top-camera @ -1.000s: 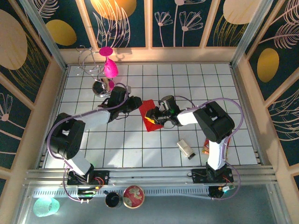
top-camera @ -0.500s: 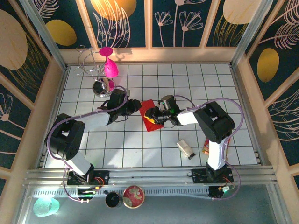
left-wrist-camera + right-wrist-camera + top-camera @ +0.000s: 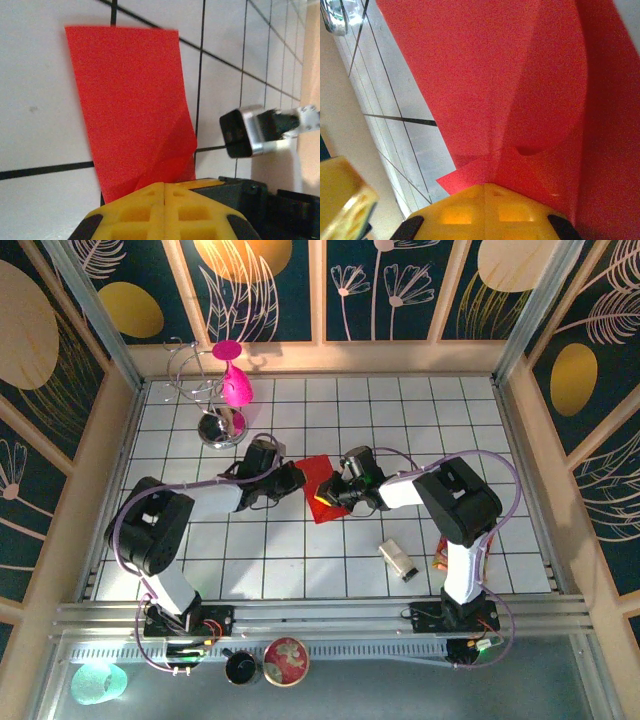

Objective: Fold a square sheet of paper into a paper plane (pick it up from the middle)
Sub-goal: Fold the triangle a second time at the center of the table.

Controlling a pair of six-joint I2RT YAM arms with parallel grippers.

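Left tool [image 3: 293,478] is sliding in from nine o'clock; right tool [image 3: 330,496] is pinching the square sheet of paper [image 3: 316,470] tight for creasing.

White black-gridded tiled floor [image 3: 400,420] within dark floral-patterned walls [image 3: 400,290]

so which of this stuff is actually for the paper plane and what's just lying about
job: red paper sheet, left gripper and right gripper, only the right shut on it

lying about: magenta goblet, wire stand, silver-and-black box, round red tin, black cup
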